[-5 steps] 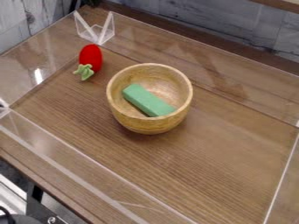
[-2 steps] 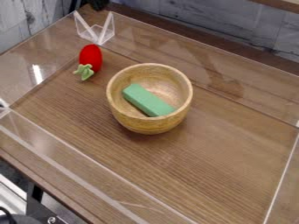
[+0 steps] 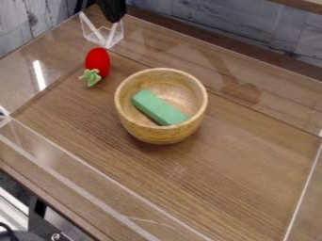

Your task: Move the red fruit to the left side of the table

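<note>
The red fruit (image 3: 97,61), a small strawberry with a green stem, lies on the table (image 3: 227,184) at the far left, close to the acrylic corner. Only a dark part of my gripper (image 3: 111,9) shows at the top edge of the picture, above and slightly right of the fruit and apart from it. Its fingers are cut off by the frame, so I cannot see how they stand. Nothing shows in its grip.
A round light wooden bowl (image 3: 161,104) with a green block (image 3: 160,107) inside stands mid-table, right of the fruit. Clear acrylic walls (image 3: 38,71) border the tabletop on all sides, with a folded corner piece (image 3: 101,36) just behind the fruit.
A dark part of the gripper has come into view at the top edge above the fruit. The fruit, bowl and block have not moved.
</note>
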